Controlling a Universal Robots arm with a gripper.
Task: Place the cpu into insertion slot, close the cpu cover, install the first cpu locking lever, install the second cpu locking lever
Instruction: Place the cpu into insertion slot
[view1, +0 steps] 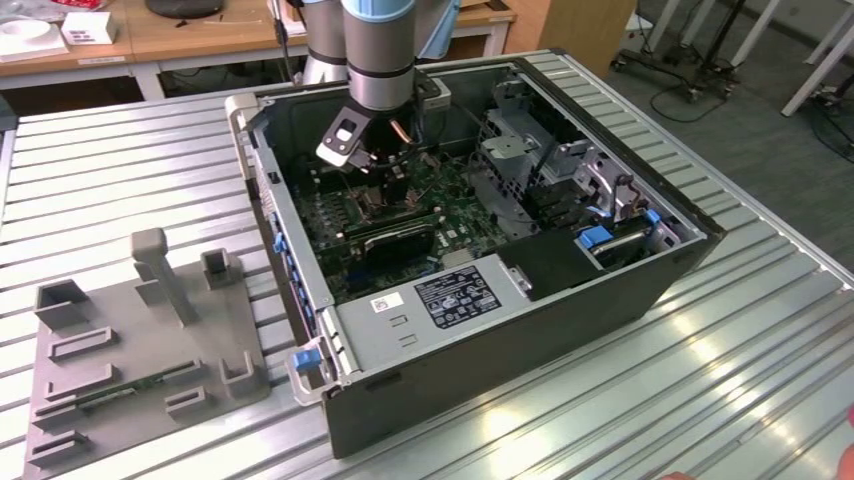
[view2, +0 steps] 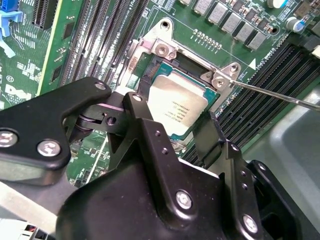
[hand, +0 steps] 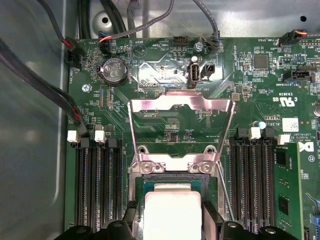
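Note:
The cpu (view2: 177, 105) lies flat in the insertion slot (view2: 150, 67), silvery top up and green edge showing, on the green motherboard inside the case (view1: 441, 300). My gripper (view2: 172, 114) hangs low over it, open, with one black finger (view2: 134, 100) just off one side of the chip and the other at the opposite side. In the first wrist view the cpu (hand: 172, 210) sits between the fingertips of the gripper (hand: 172, 217). The cpu cover (hand: 180, 102) is swung back, open, beyond the slot. A thin locking lever (view2: 280, 95) sticks out, unlatched. In the exterior view the gripper (view1: 380, 168) is deep inside the case.
Long black memory slots (hand: 97, 180) flank the socket on both sides. Cables (hand: 60, 35) run along the case wall. A grey perforated drive cage (view1: 514, 165) stands toward the exterior view's right. A grey fixture (view1: 134, 340) sits on the ribbed metal table beside the case.

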